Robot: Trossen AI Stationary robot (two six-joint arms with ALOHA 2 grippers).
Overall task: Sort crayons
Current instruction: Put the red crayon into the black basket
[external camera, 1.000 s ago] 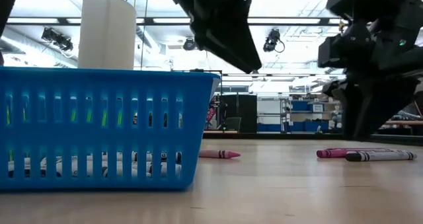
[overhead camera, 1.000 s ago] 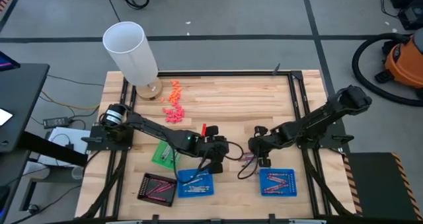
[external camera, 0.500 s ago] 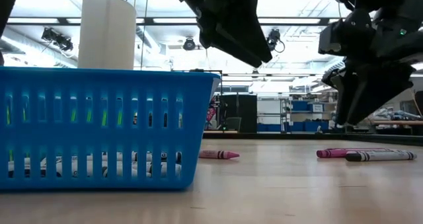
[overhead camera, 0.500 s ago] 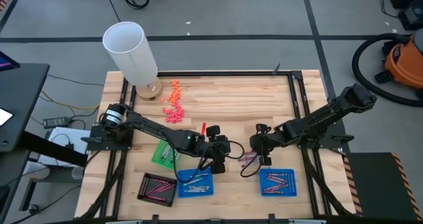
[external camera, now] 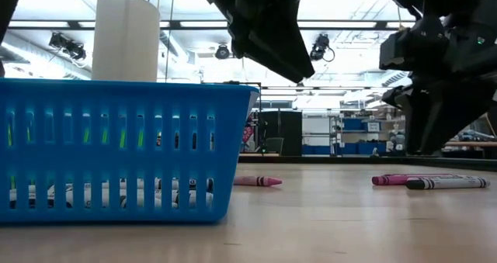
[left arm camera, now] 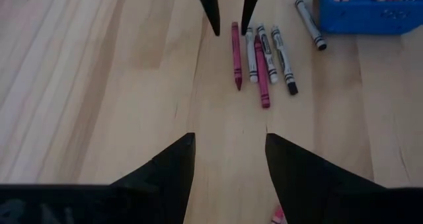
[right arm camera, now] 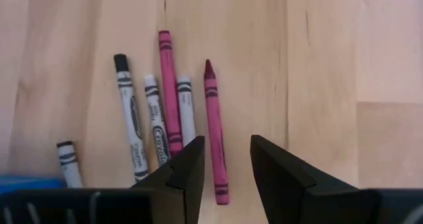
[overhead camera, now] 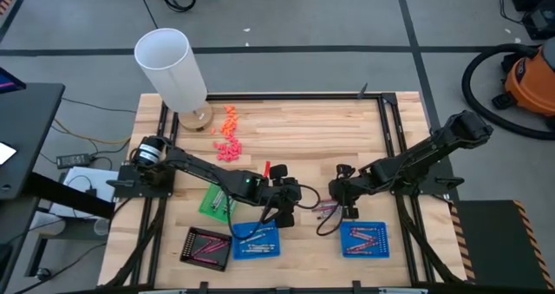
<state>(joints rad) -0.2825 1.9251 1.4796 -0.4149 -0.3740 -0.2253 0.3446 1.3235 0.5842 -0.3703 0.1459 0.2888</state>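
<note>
Clearly at risk: the loose crayons (right arm camera: pixel 168 112) lie packed side by side, so fingers closing there could nip two or roll one off
Right gripper (right arm camera: pixel 225 159): empty, jaws narrowly parted, the maroon crayon (right arm camera: pixel 215 131) just ahead between the tips
Left gripper (left arm camera: pixel 228 154): empty, jaws wide, the cluster ahead, well apart
Sorted crayons: in the blue trays (overhead camera: pixel 364 239)

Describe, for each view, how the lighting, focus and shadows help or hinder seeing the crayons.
Low view: bright ceiling lights silhouette both grippers; the basket looms large. Right wrist view: even light, crayons sharp, fingers dark. Left wrist view: soft shadows, crayons readable. High view: even light, crayons tiny.
</note>
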